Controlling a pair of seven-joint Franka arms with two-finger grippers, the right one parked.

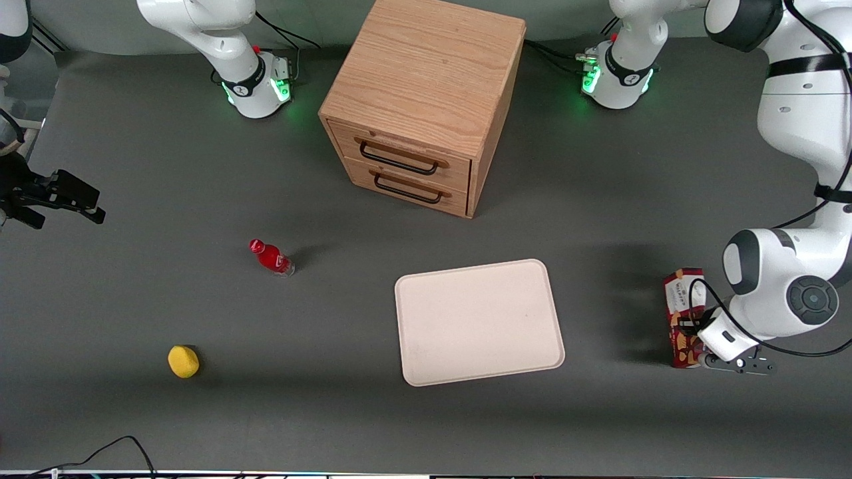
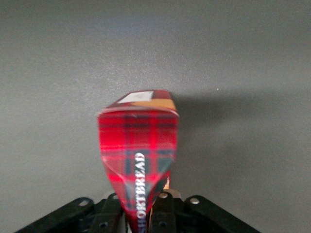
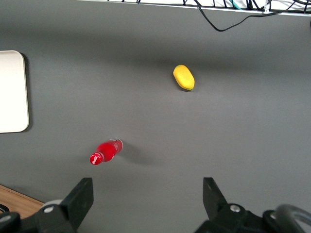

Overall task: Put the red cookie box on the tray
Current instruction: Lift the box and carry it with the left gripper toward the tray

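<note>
The long narrow dark-red tartan cookie box [image 1: 681, 316] sits at the working arm's end of the dark grey bench [image 1: 133, 412], its long axis running roughly twelve to six o'clock in the front view, and the left arm's black pincer [image 1: 707, 340] is at its nearer end. The wrist view shows the box [image 2: 138, 150] running straight away from the pincer [image 2: 141, 213], with the fingers [image 2: 165, 211] pressed against its narrow sides, so the pincer looks to be pinching the carton; whether the box is lifted clear of the bench cannot be told. The large flat cream-white rectangular tray [image 1: 479, 322] lies at about nine o'clock from the box, well apart, so the coming move probably turns on carrying the box sideways toward the middle of the bench and setting it down inside the low rim. Nothing stands between the two. The oak two-drawer cabinet [image 1: 423, 106] stands farther from the front camera than the tray, while the small red bottle [image 1: 269, 257] and the yellow lemon-like fruit [image 1: 183, 361] lie toward the parked arm's end, out of the path.
</note>
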